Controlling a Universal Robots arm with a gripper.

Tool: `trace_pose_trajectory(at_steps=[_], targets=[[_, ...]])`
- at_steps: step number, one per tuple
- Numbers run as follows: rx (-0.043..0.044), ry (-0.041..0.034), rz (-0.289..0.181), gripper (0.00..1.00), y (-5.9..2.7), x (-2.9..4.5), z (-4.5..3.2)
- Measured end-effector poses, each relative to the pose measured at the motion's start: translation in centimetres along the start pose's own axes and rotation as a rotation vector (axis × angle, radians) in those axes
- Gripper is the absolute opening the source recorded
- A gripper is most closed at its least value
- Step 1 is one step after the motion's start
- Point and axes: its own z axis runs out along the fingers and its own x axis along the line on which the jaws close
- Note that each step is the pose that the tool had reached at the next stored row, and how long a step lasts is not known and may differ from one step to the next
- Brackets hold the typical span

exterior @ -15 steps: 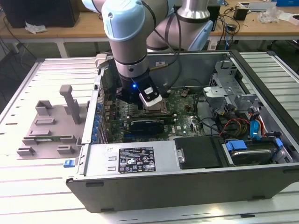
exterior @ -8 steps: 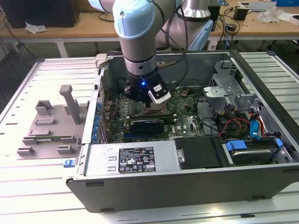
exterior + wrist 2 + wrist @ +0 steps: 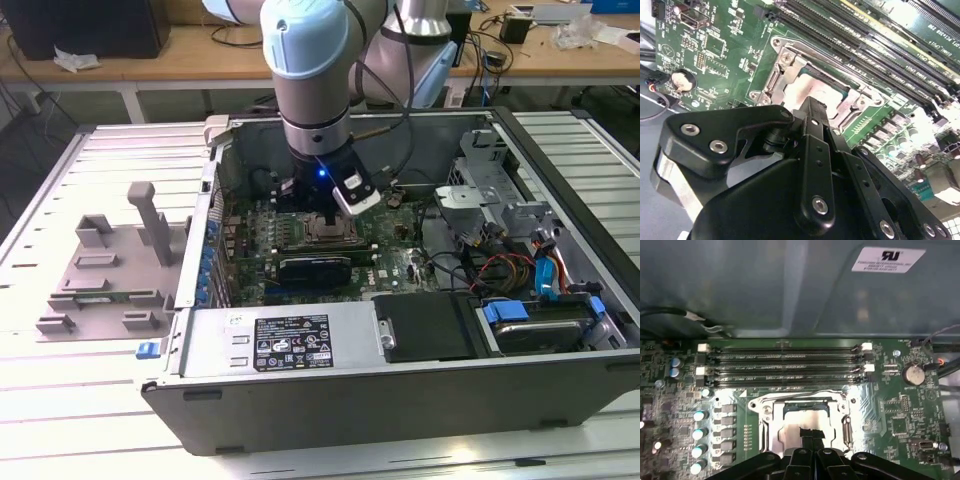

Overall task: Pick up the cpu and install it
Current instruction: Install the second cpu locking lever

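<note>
The black multi-link gripper (image 3: 807,432) stands over the motherboard socket inside the open computer case; its fingertips are drawn close together, touching or just above the top face of the cpu (image 3: 800,432), a small flat square chip with a pale silver-grey metal top. The tips do not clamp the chip; whether they rest on it cannot be told. In the second wrist view the gripper (image 3: 812,102) points toward the same chip (image 3: 807,90).

Arm pose: in the exterior view the pale blue and silver robot arm (image 3: 310,70) descends near-vertically from 12 o'clock into the case, wrist pointing straight down, gripper (image 3: 325,222) low over the board.

The cpu lies flat, metal top up, inside the silver metal socket frame (image 3: 765,412), its edges parallel with the frame's sides; being square, it shows no distinct long axis.

Beyond the socket run parallel black memory slots (image 3: 785,360), lying alongside the frame's far edge. A round silver coin cell (image 3: 914,373) sits well apart on the green motherboard (image 3: 900,425).

In the exterior view, the dark grey metal computer case (image 3: 400,395) rests on the white slatted tabletop (image 3: 130,400). At 9 o'clock from the case lies a large grey plastic fixture with upright posts (image 3: 110,265).
</note>
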Motion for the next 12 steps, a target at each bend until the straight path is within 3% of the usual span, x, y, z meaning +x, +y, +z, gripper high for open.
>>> trace_pose_trajectory(at_steps=[4, 12], targets=[[0.001, -0.0014, 0.007, 0.11, 0.31, -0.11, -0.88], [0.0009, -0.0015, 0.007, 0.11, 0.31, -0.11, -0.9]])
